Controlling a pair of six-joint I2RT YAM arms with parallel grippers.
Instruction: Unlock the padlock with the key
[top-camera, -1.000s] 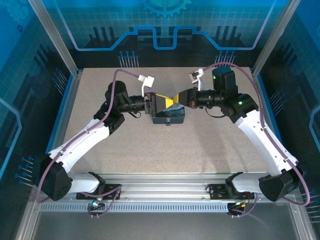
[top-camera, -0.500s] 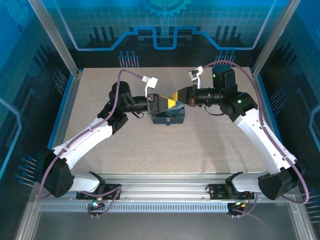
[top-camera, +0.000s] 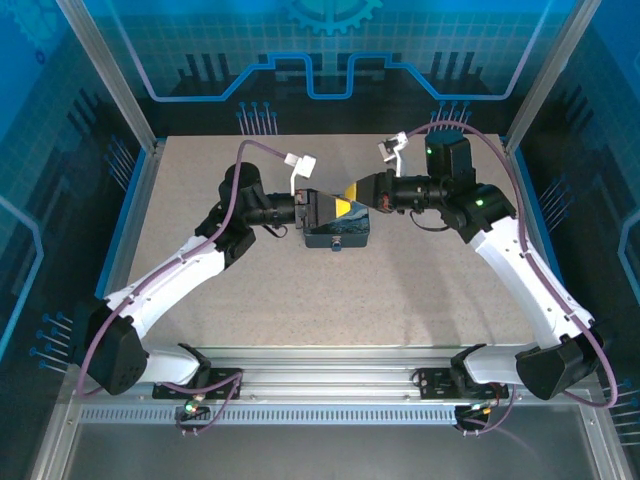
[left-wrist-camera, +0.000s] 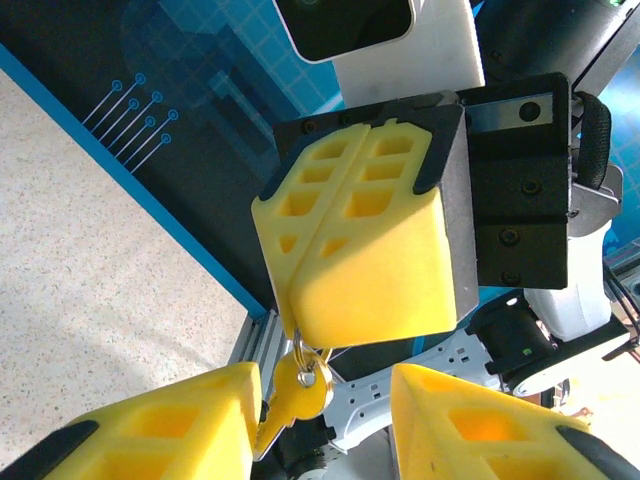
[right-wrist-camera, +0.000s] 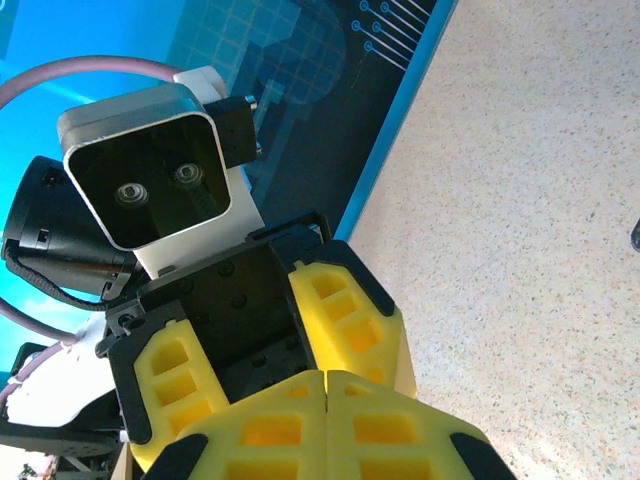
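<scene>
Over the table (top-camera: 300, 300), right jaws clamp the key (left-wrist-camera: 296, 392); left jaws flank it, parted.

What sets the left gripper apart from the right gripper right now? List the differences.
The right gripper has its jaws pressed shut; the left gripper has its jaws apart. The right gripper holds the key by its ring, dangling; the left gripper holds nothing. Both are yellow-tipped and face each other.
</scene>
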